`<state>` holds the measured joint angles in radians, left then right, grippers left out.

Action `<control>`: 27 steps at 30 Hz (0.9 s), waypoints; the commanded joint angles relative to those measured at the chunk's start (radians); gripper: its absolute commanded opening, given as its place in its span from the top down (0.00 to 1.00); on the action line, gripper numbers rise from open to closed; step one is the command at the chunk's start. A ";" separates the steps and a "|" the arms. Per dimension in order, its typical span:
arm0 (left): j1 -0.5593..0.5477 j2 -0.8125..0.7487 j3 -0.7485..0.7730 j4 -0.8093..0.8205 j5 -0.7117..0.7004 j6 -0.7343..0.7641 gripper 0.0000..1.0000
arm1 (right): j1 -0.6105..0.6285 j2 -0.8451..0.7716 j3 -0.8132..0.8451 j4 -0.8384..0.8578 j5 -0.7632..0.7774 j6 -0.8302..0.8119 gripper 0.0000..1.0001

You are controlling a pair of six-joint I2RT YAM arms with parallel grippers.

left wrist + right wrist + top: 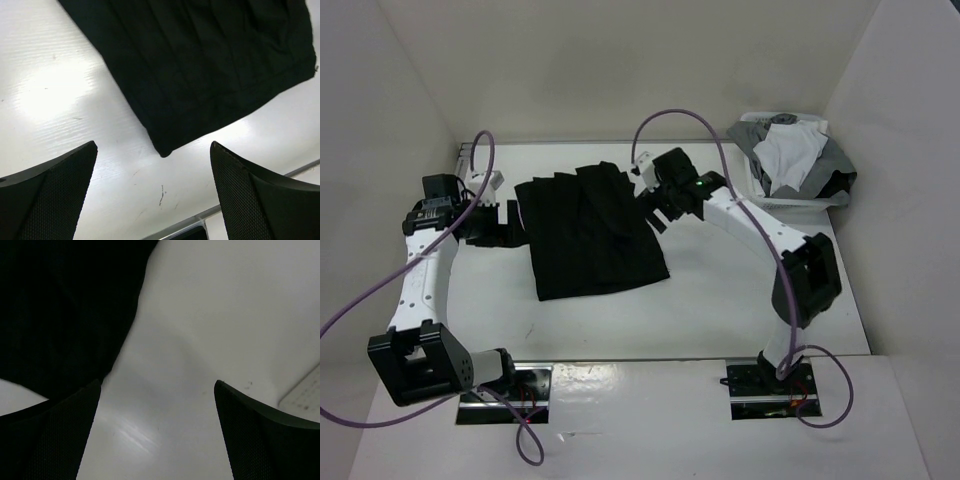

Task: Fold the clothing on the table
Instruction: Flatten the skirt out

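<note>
One black pleated garment lies spread on the table, with a wide-open pincer at each side.

The large matte white rectangular table [720, 310] carries one plain black, soft, skirt-like piece of clothing [590, 235], lying flat in the middle towards the left. One small white plastic basket [772, 203] sits in the far right corner, holding a heap of grey and white garments [790, 150]. There are two arms: the left gripper [515, 222] is just beside the skirt's left edge and the right gripper [648, 205] beside its right edge, both with jaws spread wide and holding nothing. The cloth looks light and limp, so it will probably sag and slide rather than hold a crease. The corners or the hem edge seem the best places to pinch it.
</note>
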<state>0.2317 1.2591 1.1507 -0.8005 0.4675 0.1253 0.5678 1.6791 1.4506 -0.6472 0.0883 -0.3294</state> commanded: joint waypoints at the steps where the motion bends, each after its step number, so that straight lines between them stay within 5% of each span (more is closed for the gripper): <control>1: 0.032 -0.013 -0.022 0.029 0.005 0.005 0.01 | 0.023 0.135 0.170 0.113 0.077 0.056 0.02; 12: 0.126 -0.075 -0.077 0.047 0.049 0.036 0.01 | 0.061 0.479 0.585 0.071 0.050 0.113 0.07; 27: 0.176 -0.084 -0.086 0.038 0.059 0.046 0.01 | 0.145 0.708 0.719 0.023 0.016 0.122 0.16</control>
<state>0.3988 1.2034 1.0729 -0.7765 0.4957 0.1547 0.7227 2.3413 2.1403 -0.6048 0.0921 -0.2211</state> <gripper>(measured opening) 0.992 0.848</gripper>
